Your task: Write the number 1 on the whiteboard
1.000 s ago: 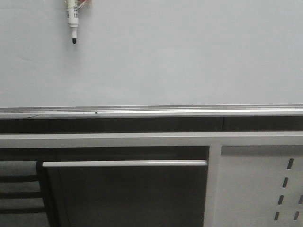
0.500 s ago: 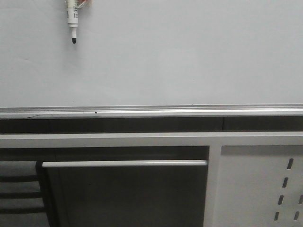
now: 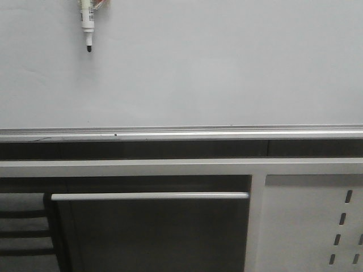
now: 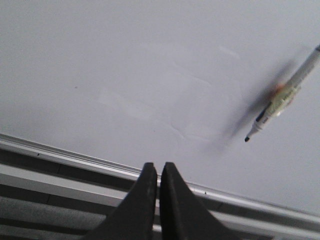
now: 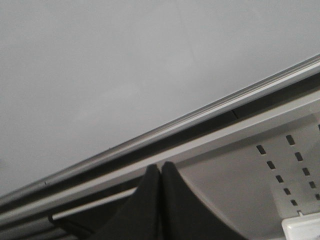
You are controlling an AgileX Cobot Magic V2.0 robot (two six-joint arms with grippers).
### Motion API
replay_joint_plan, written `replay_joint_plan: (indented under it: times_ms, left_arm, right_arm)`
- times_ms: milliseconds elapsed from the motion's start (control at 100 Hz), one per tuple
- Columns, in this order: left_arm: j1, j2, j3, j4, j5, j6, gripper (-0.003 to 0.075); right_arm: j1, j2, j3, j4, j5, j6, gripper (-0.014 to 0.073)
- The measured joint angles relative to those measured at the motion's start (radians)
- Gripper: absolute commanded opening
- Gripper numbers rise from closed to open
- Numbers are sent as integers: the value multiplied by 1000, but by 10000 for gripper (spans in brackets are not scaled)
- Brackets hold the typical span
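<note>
The whiteboard [image 3: 215,68] is a large, plain, pale grey-white board standing upright, filling the upper half of the front view, with a silver aluminium rail [image 3: 227,134] running level along its lower edge. Its surface is glossy and bears only faint smudges and wipe marks, seen best in the left wrist view [image 4: 150,100]; no black stroke of the number 1 shows on it. A white marker [image 3: 87,22] with a black tip hangs point-down near the board's upper left, its upper end cut off by the frame.
</note>
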Motion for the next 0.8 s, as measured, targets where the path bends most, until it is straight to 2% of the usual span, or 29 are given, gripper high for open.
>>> replay_joint_plan:
  times_ms: [130, 230, 420, 470, 510, 570, 630, 680, 730, 800]
  left_arm:
    - [0, 182, -147, 11, 132, 119, -20]
    - [0, 289, -243, 15, 218, 156, -20]
    - [0, 403, -333, -5, 273, 175, -16]
    - [0, 421, -345, -22, 278, 192, 2]
    - [0, 430, -353, -42, 283, 221, 41]
    - [0, 444, -361, -81, 293, 271, 124]
    - [0, 455, -364, -137, 301, 318, 249]
    - [0, 467, -365, -185, 303, 357, 347]
    - [0, 478, -365, -233, 303, 397, 426]
    - [0, 493, -365, -309, 303, 466, 439]
  right_arm:
    - [0, 176, -154, -14, 116, -113, -43]
    - [0, 288, -246, -18, 176, -176, -43]
    - [0, 390, -338, -22, 209, -224, -39]
    - [0, 398, -350, -20, 219, -251, -7]
    - [0, 403, -358, -13, 229, -266, 36]
    - [0, 407, -367, 4, 242, -286, 167]
    - [0, 407, -372, 14, 252, -298, 333]
    - [0, 407, -379, 18, 256, -301, 433]
    - [0, 407, -381, 22, 256, -306, 477]
    - [0, 407, -381, 22, 258, -310, 473]
